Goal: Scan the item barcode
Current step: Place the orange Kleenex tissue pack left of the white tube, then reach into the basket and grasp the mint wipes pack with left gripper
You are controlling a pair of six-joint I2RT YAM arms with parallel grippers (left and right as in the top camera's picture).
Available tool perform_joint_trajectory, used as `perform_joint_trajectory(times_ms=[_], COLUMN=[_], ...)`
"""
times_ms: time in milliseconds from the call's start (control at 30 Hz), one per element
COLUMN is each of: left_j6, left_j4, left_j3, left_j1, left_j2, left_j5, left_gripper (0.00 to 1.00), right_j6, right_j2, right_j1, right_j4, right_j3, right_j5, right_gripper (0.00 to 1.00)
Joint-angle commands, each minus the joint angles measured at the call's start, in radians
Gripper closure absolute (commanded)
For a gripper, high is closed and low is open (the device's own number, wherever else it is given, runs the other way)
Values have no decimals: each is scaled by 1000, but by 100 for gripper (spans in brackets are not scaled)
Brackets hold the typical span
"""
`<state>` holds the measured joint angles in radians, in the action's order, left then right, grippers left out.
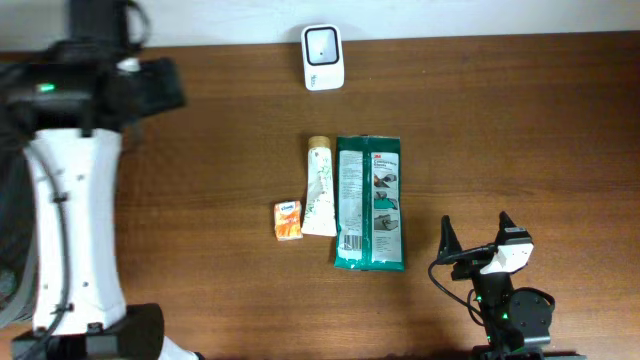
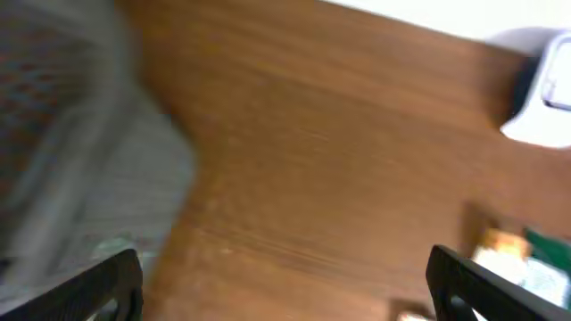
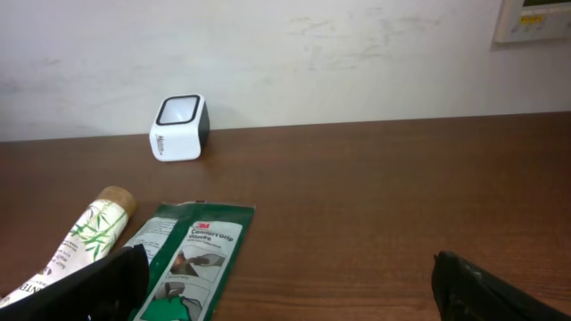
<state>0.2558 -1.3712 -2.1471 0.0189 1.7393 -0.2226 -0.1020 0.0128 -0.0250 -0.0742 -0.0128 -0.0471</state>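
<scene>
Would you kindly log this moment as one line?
left gripper open | right gripper open | tube, green pouch, orange box untouched | scanner at far edge

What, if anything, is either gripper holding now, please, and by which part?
Nothing is held: the left gripper and the right gripper both stand open and empty.

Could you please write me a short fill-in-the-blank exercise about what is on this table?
The tube lies between the orange box and the ____ packet.
The ____ scanner stands apart from these three items.
The left tool and the right tool both stand ____, holding nothing.
Missing words: green; white; open.
</scene>
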Motion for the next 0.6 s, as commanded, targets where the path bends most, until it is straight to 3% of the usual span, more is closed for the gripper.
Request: perform_joint_trajectory(times_ms=[0, 167, 300, 400, 567], left_j6=[-23, 20, 19, -53, -295], left_j4=[-37, -46, -113, -47, 234], left_j3=[-136, -145, -137, 77, 483], left_j1=[-203, -430, -621, -760, -777], left_j2=[-16, -16, 14, 53, 96], left_j5=[-17, -8, 139, 254, 317], left_gripper=[0, 0, 1, 4, 7], right_j6=[-3, -3, -3, -3, -3], right_j2=[-6, -6, -6, -6, -6], right_j1=[6, 6, 6, 6, 6], right_j4=[-1, -1, -1, -1, -1], right_j3=[7, 7, 7, 7, 7], right_j5=[-2, -2, -2, -2, -2], right_gripper=[2, 2, 2, 2, 2])
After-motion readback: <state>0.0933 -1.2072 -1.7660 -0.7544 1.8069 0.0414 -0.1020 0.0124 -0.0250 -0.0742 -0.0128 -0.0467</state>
